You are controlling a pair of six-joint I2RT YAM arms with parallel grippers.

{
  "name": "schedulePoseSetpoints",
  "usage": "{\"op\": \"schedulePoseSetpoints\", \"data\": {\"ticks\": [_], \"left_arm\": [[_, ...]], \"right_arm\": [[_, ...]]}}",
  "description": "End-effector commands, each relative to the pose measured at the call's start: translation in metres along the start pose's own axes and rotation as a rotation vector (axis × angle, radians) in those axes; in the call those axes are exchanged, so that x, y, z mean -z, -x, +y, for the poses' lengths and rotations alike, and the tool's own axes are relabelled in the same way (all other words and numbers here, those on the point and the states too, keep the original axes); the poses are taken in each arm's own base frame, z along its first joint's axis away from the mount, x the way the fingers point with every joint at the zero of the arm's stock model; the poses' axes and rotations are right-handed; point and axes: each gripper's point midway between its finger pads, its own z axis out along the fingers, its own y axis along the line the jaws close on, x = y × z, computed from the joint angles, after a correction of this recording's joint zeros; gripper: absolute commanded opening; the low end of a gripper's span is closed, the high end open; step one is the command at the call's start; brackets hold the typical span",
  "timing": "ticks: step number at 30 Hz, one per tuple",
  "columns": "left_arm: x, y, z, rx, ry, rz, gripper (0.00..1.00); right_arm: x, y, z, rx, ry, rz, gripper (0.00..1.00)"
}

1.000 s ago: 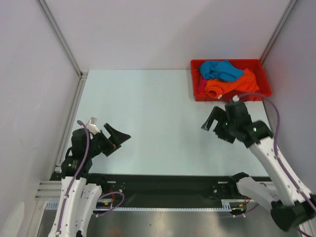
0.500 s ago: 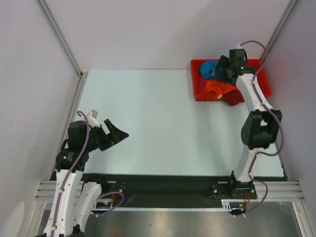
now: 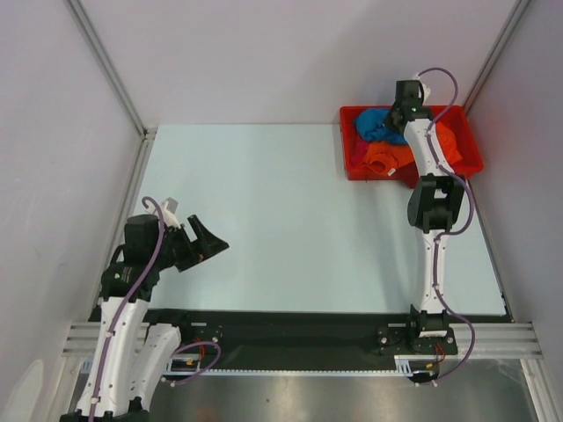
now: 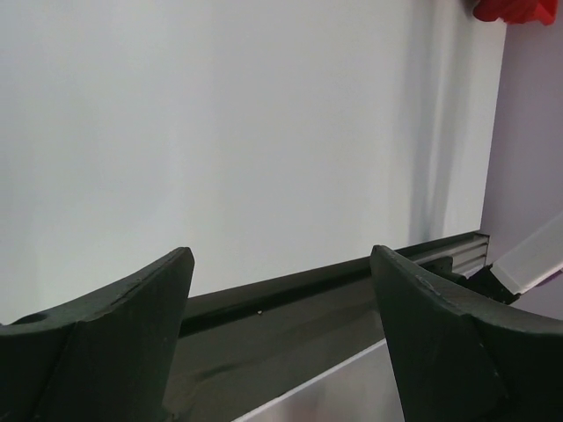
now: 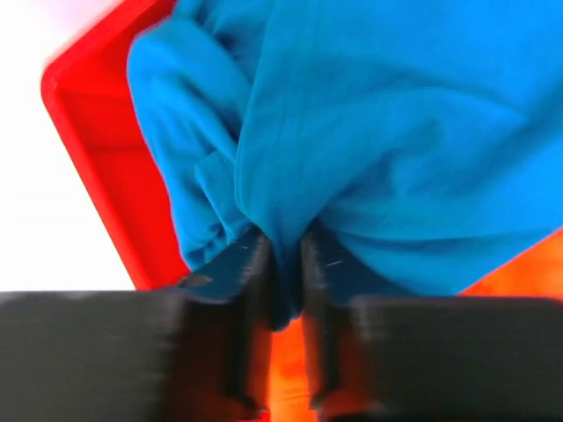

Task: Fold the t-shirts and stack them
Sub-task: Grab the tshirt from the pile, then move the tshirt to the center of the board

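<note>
A teal-blue t-shirt (image 3: 378, 125) lies bunched on top of a bright orange t-shirt (image 3: 387, 156) inside a red bin (image 3: 348, 145) at the far right of the table. My right arm stretches straight out to the bin. Its gripper (image 3: 401, 112) is down in the pile, and in the right wrist view the right gripper (image 5: 286, 251) is shut on a fold of the teal-blue t-shirt (image 5: 378, 132), with orange cloth (image 5: 286, 369) below. The left gripper (image 3: 211, 244) hovers open over the near left of the table, and the left gripper (image 4: 281, 259) holds nothing.
The bin's red wall (image 5: 97, 149) stands close beside the pinched cloth. Pale walls and metal posts enclose the table on the left, back and right. A black rail (image 3: 299, 321) runs along the near edge.
My right arm swung from mid-table out to the bin, then shut its jaws on the teal-blue t-shirt. The left arm has only shifted slightly.
</note>
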Motion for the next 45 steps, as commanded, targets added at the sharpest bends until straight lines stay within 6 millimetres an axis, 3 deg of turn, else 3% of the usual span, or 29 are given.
{"op": "schedulePoseSetpoints", "data": {"ticks": [1, 4, 6, 7, 8, 10, 11, 16, 17, 18, 20, 21, 24, 25, 27, 28, 30, 31, 32, 33, 34, 36, 38, 39, 40, 42, 45], "left_arm": [[0.006, 0.016, -0.009, -0.059, -0.008, -0.043, 0.88], [0.006, 0.021, -0.014, -0.061, -0.019, -0.048, 0.86], [0.007, 0.024, -0.02, -0.061, -0.042, -0.054, 0.86], [0.007, 0.025, -0.022, -0.063, -0.049, -0.058, 0.86], [0.009, 0.027, -0.025, -0.066, -0.058, -0.067, 0.86], [0.013, 0.029, -0.03, -0.07, -0.072, -0.079, 0.86], [0.016, 0.031, -0.032, -0.075, -0.077, -0.087, 0.86], [0.029, 0.033, -0.038, -0.094, -0.08, -0.124, 0.86], [0.035, 0.034, -0.041, -0.101, -0.087, -0.14, 0.86], [0.037, 0.033, -0.04, -0.1, -0.081, -0.148, 0.86], [0.047, 0.033, -0.043, -0.104, -0.079, -0.179, 0.86], [0.051, 0.035, -0.043, -0.106, -0.073, -0.197, 0.86], [0.072, 0.035, -0.051, -0.129, -0.083, -0.251, 0.86], [0.077, 0.035, -0.051, -0.134, -0.075, -0.268, 0.86], [0.088, 0.03, -0.051, -0.141, -0.067, -0.282, 0.86], [0.091, 0.029, -0.05, -0.143, -0.059, -0.287, 0.87], [0.096, 0.023, -0.048, -0.138, -0.053, -0.286, 0.87], [0.099, 0.02, -0.048, -0.138, -0.055, -0.292, 0.87], [0.101, 0.017, -0.046, -0.131, -0.052, -0.288, 0.86], [0.102, 0.014, -0.046, -0.129, -0.056, -0.285, 0.86], [0.104, 0.01, -0.046, -0.135, -0.062, -0.284, 0.86], [0.103, 0.006, -0.042, -0.134, -0.048, -0.269, 0.85], [0.098, 0.0, -0.035, -0.13, -0.024, -0.229, 0.83], [0.096, -0.001, -0.033, -0.128, -0.016, -0.214, 0.82], [0.093, -0.004, -0.033, -0.128, -0.023, -0.194, 0.82], [0.077, -0.011, -0.034, -0.107, -0.064, -0.131, 0.81], [0.052, -0.017, -0.021, -0.052, -0.055, -0.063, 0.81]], "right_arm": [[0.036, 0.072, 0.004, -0.064, 0.011, -0.18, 0.08], [0.082, 0.127, 0.028, -0.078, 0.124, -0.316, 0.0], [0.139, 0.173, 0.065, -0.107, 0.318, -0.438, 0.0], [0.159, 0.184, 0.078, -0.117, 0.392, -0.467, 0.0], [0.201, 0.2, 0.098, -0.152, 0.519, -0.494, 0.0], [0.245, 0.221, 0.115, -0.199, 0.632, -0.555, 0.0], [0.281, 0.228, 0.127, -0.197, 0.722, -0.577, 0.0], [0.397, 0.229, 0.18, -0.316, 1.063, -0.564, 0.0], [0.424, 0.215, 0.202, -0.313, 1.171, -0.516, 0.0], [0.457, 0.215, 0.211, -0.318, 1.255, -0.528, 0.0], [0.494, 0.194, 0.234, -0.316, 1.355, -0.458, 0.0], [0.51, 0.188, 0.235, -0.306, 1.381, -0.442, 0.0], [0.512, 0.163, 0.238, -0.299, 1.387, -0.339, 0.0], [0.493, 0.144, 0.234, -0.296, 1.337, -0.276, 0.0], [0.473, 0.12, 0.224, -0.296, 1.265, -0.187, 0.0], [0.449, 0.089, 0.212, -0.296, 1.204, -0.099, 0.0], [0.42, 0.044, 0.19, -0.201, 1.096, -0.009, 0.02], [0.409, 0.024, 0.173, -0.164, 1.019, 0.022, 0.07], [0.381, -0.023, 0.134, -0.126, 0.863, 0.121, 0.23], [0.376, -0.043, 0.112, -0.102, 0.813, 0.151, 0.25], [0.365, -0.075, 0.061, -0.069, 0.686, 0.188, 0.41], [0.359, -0.099, 0.005, -0.028, 0.498, 0.19, 0.63], [0.355, -0.127, -0.052, 0.036, 0.265, 0.233, 0.67], [0.358, -0.138, -0.068, 0.07, 0.223, 0.242, 0.68], [0.359, -0.145, -0.078, 0.082, 0.192, 0.251, 0.7], [0.353, -0.166, -0.082, 0.105, 0.194, 0.328, 0.85], [0.349, -0.203, -0.057, 0.182, 0.311, 0.492, 0.86]]}}
